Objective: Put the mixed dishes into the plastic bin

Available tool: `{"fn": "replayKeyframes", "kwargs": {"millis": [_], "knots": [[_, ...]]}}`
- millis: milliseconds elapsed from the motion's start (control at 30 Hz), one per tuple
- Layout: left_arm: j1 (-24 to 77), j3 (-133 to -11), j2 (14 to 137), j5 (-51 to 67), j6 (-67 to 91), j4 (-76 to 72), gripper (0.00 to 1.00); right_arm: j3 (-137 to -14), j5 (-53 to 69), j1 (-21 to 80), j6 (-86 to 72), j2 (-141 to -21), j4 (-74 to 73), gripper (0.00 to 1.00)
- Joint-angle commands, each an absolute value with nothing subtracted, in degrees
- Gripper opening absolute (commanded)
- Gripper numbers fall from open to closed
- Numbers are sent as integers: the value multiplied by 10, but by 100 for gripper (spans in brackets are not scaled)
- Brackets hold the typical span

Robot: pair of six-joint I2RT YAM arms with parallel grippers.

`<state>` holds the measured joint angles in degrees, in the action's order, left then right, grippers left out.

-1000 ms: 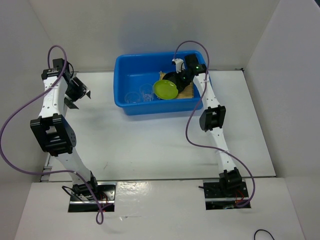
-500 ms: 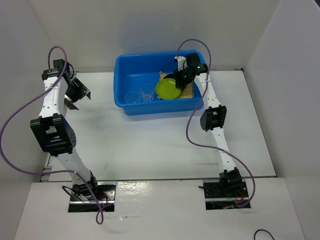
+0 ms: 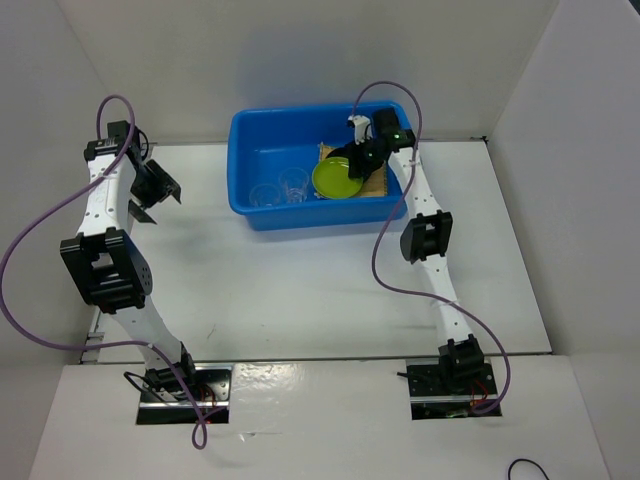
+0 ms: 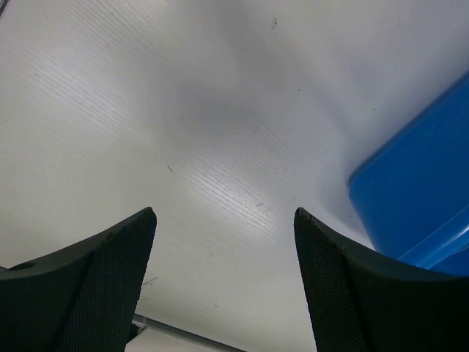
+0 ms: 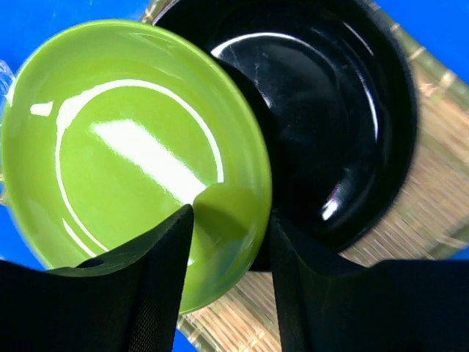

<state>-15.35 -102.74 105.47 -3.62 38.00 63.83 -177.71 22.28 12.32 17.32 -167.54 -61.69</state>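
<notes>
The green plate [image 5: 124, 147] is inside the blue bin [image 3: 236, 160], in its right half. It is tilted, with its 3 o'clock edge propped on the black plate [image 5: 330, 110], which sits on the bamboo mat [image 5: 410, 220].

The right jaws [image 5: 231, 216] straddle the green plate's near rim, and the dish spreads away from them toward 11 o'clock. One finger is over its face and the other is outside the rim. I cannot tell whether they pinch it or have let go.

A clear cup [image 3: 265, 195] and a second cup [image 3: 293, 181] stand at 9 o'clock from the plate, also in the bin.

The left jaws [image 4: 224, 213] are spread and empty over the counter [image 3: 300, 280]. They are well off the bin's left wall, so the right arm is far nearer.

All the dishes look binned. I judge that only a clean release and lift remain.
</notes>
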Motion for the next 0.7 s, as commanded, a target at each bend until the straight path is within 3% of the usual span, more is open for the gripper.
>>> {"fn": "replayKeyframes", "kwargs": {"millis": [0,200,433,667], "knots": [[-157,-1047,1028,-47,397,662,83,-1796,248,120,168,-1691,-601,50],[-157,-1067,1028,-58,403,680,83,-1796,259,113,156,-1702,-591,48],[-157,-1059,1023,-58,421,686,83,-1796,271,97,139,-1702,-574,2],[-147,-1027,1005,-58,438,681,83,-1796,271,86,134,-1669,-569,0]]}}
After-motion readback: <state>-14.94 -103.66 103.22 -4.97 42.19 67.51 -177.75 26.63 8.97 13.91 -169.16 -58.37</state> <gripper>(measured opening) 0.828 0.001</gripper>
